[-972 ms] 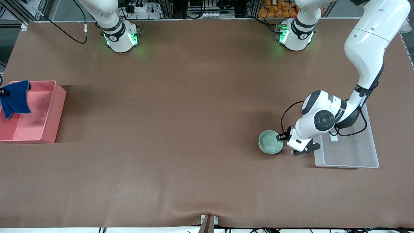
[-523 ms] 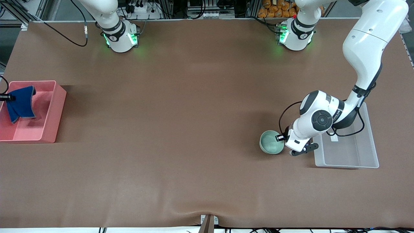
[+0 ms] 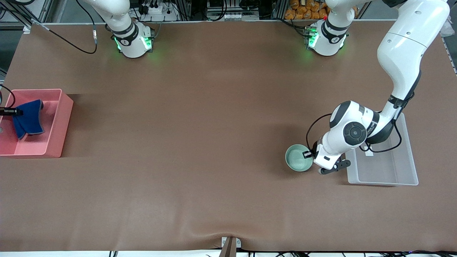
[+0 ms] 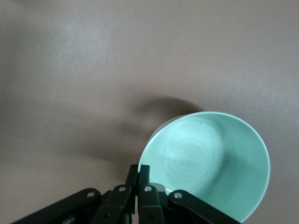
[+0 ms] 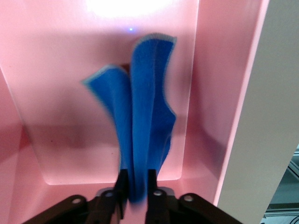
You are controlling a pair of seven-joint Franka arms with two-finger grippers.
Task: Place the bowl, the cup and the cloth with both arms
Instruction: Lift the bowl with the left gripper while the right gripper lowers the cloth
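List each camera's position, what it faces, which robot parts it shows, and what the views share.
Front view: high across the table, facing both bases; shows both arms, the pink bin, the clear tray.
Left wrist view: on the left arm's wrist, looking down at the bowl; the left gripper pinches its rim.
Right wrist view: on the right arm's wrist, looking into the pink bin; the right gripper is letting go of the cloth.
Shared: front view also shows the bowl and cloth.

Left arm: elbow high, forearm bent down over table nr its own end; left gripper (image 3: 310, 154) low, fingers (image 4: 138, 179) pinched on bowl (image 3: 299, 157) rim. Right gripper (image 5: 136, 184) over pink bin (image 3: 57, 142), letting go of hanging cloth (image 3: 29, 117).
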